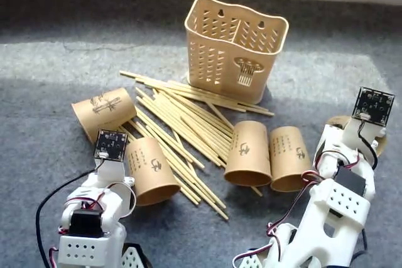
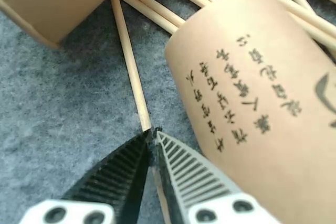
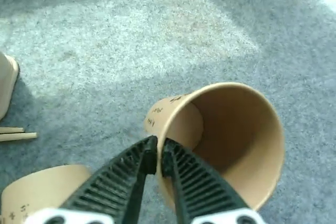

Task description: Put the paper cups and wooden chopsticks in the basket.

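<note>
**Picking up light cups and thin sticks**

The cups (image 1: 248,152) are paper. They look light and soft, so a hard squeeze would likely squash them. The rim looks like the best place to pinch. They lie on their sides and might roll.

The chopsticks (image 1: 188,123) are wood, thin and stiff. They lie in a messy pile in the middle of the worktop (image 1: 56,92). The basket (image 1: 232,48) stands upright just behind them. A thin stick may slip or tip if it is held far from its middle.

The right jaws are closed on the rim of one cup (image 3: 231,135), one jaw inside it and one outside. The left jaws seem to be shut on nothing, right above one chopstick (image 2: 128,61) that lies flat, just beside a second cup (image 2: 262,103).

The worktop has a grey fuzzy cover, which should stop things sliding. Sun falls on part of it. A pale strip runs along the back.
</note>
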Robot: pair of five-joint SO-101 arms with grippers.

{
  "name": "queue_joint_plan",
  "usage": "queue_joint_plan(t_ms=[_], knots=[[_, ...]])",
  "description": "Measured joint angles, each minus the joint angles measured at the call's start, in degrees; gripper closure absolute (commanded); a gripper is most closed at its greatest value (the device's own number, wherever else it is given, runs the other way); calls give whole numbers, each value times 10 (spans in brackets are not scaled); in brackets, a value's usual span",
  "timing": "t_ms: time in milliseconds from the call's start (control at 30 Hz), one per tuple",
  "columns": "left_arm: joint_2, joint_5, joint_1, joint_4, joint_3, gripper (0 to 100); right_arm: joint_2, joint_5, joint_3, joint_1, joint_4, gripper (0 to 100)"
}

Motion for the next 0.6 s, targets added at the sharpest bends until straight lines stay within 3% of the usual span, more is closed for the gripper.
queue_joint_plan(t_ms=[600], knots=[[0, 0, 0, 0, 0, 994, 0, 21, -174, -84, 241, 991]])
